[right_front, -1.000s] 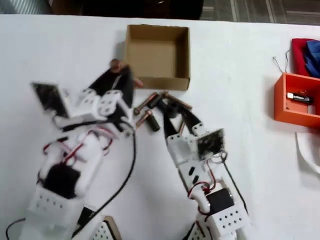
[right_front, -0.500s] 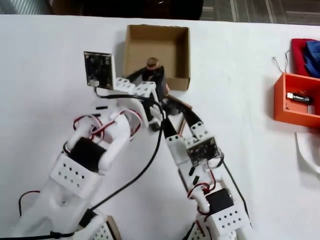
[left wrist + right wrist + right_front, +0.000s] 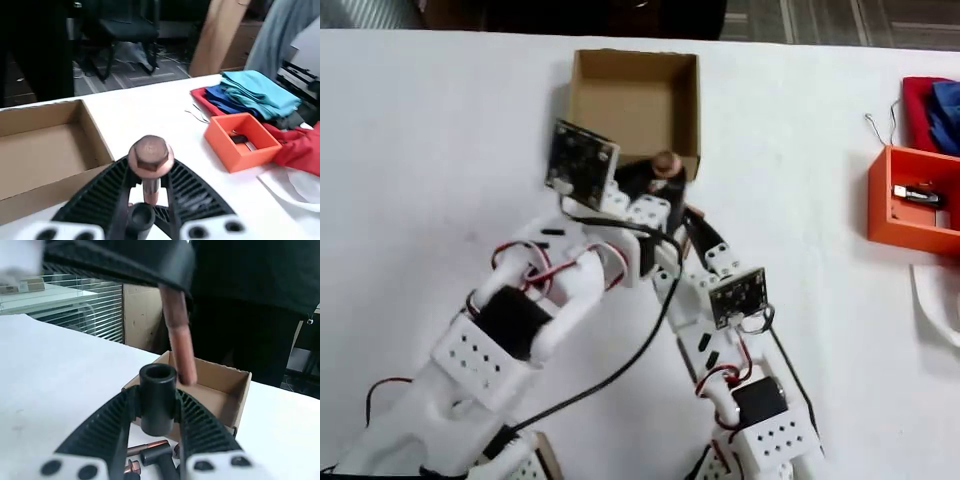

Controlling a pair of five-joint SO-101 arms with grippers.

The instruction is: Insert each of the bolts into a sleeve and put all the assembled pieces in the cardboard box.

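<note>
Left tool (image 3: 150, 168) swung across, clamping bolt (image 3: 151, 154) over sleeve (image 3: 158, 400)

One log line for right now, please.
left gripper: shut on bolt, head up | right gripper: shut on sleeve, upright | bolt tip near sleeve mouth, not yet in | spare bolts on table

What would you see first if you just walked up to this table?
A shiny copper bolt stands upright in the left gripper, by the near wall of the cardboard box. Close below it the right gripper holds a black sleeve, open end up, with the bolt's tip beside the hole, not in it.
</note>
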